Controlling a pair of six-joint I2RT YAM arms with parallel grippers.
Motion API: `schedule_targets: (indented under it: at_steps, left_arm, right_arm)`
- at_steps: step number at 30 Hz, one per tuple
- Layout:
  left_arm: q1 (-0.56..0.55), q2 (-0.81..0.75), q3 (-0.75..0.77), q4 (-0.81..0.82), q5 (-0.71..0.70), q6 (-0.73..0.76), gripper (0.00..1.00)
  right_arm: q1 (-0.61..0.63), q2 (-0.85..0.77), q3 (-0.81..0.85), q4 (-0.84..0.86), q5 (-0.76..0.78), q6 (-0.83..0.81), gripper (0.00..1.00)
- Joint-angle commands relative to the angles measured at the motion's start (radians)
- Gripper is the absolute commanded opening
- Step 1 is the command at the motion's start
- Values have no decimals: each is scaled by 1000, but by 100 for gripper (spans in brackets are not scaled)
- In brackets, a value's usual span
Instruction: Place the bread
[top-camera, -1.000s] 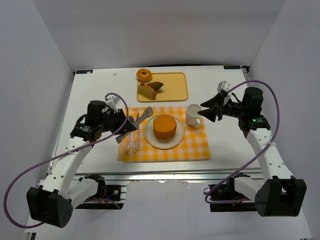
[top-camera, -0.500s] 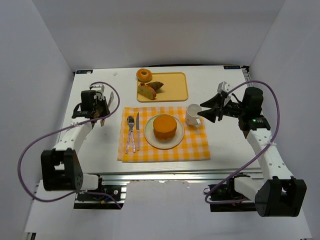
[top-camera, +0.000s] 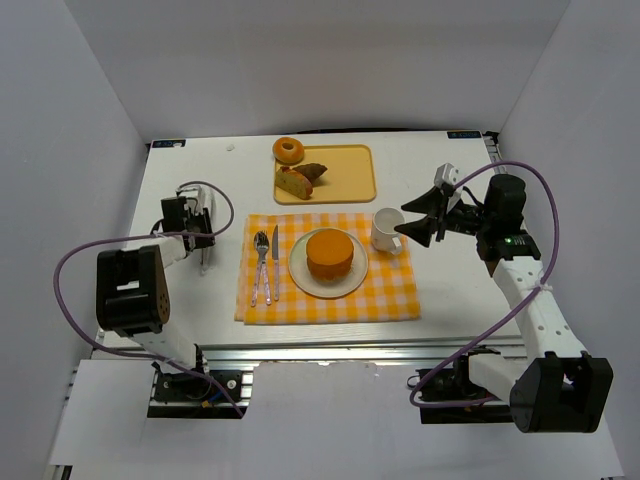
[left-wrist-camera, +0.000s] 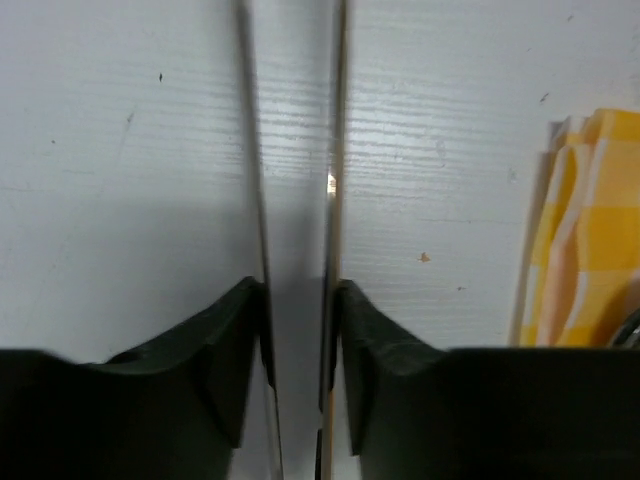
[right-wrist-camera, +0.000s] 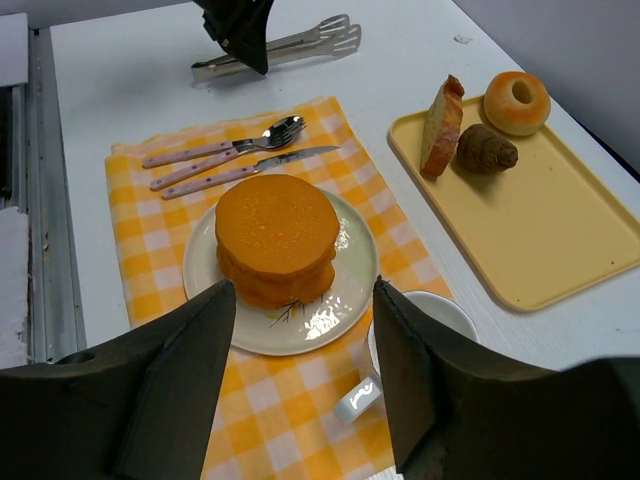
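Top view: bread (top-camera: 329, 253) sits on white plate (top-camera: 345, 283), mid checked cloth (top-camera: 395, 295), toward the table's near edge. Right gripper (top-camera: 408, 224) just beside cup (top-camera: 384, 228), toward right edge. Left gripper (top-camera: 201, 240) low near left edge.
Left wrist: fingers narrowly parted, pressed on both arms of the tongs (left-wrist-camera: 337, 150).
Right wrist: fingers apart, nothing between; bread below them.
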Motion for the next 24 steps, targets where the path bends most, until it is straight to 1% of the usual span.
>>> schedule_targets:
  at_steps: [1, 2, 3, 4, 5, 6, 8, 9, 10, 11, 13, 16, 17, 19, 20, 22, 23, 24]
  left_arm:
    - [5, 6, 12, 17, 5, 0, 51]
    - [9, 6, 14, 6, 5, -1, 54]
    - [10, 3, 14, 4, 3, -6, 58]
    - [13, 0, 14, 1, 3, -9, 58]
    - [18, -4, 16, -3, 3, -17, 59]
    - [18, -15, 16, -7, 3, -21, 60]
    - [22, -29, 23, -20, 8, -31, 74]
    - [21, -37, 26, -23, 10, -41, 74]
    - [21, -50, 32, -25, 17, -49, 81]
    - [21, -60, 34, -25, 23, -55, 98]
    - [22, -89, 36, -25, 36, -80, 98]
    - [22, -130, 32, -25, 37, -119, 98]
    - [22, -162, 31, -25, 36, -142, 98]
    - [22, -199, 26, -25, 30, -175, 98]
    - [21, -240, 20, -20, 30, -205, 98]
    - [21, -282, 14, -10, 20, -244, 98]
    - [22, -303, 13, -2, 13, -285, 98]
    - [22, -346, 11, 1, -1, -300, 98]
  right_arm:
    - [-3, 12, 17, -8, 12, -15, 63]
    - [-3, 22, 24, -29, 14, -19, 69]
    - [-3, 26, 32, -43, 17, -24, 72]
    - [-3, 31, 49, -54, 14, -33, 76]
    - [-3, 38, 57, -66, 14, -39, 89]
    - [-3, 42, 63, -84, 18, -41, 89]
    - [-3, 51, 86, -94, 33, -33, 89]
    - [-3, 52, 93, -103, 64, -35, 90]
    - [-3, 52, 106, -115, 85, -32, 89]
    - [-3, 52, 110, -115, 107, -12, 90]
    - [-3, 52, 118, -118, 176, 7, 89]
    - [-3, 43, 130, -108, 283, 75, 89]
    - [-5, 40, 135, -97, 358, 146, 89]
    - [-3, 32, 146, -92, 435, 200, 89]
    - [-3, 26, 158, -98, 498, 215, 89]
    - [-3, 20, 167, -100, 555, 263, 89]
    - [-3, 14, 170, -101, 598, 272, 89]
    - [-3, 14, 179, -109, 609, 274, 89]
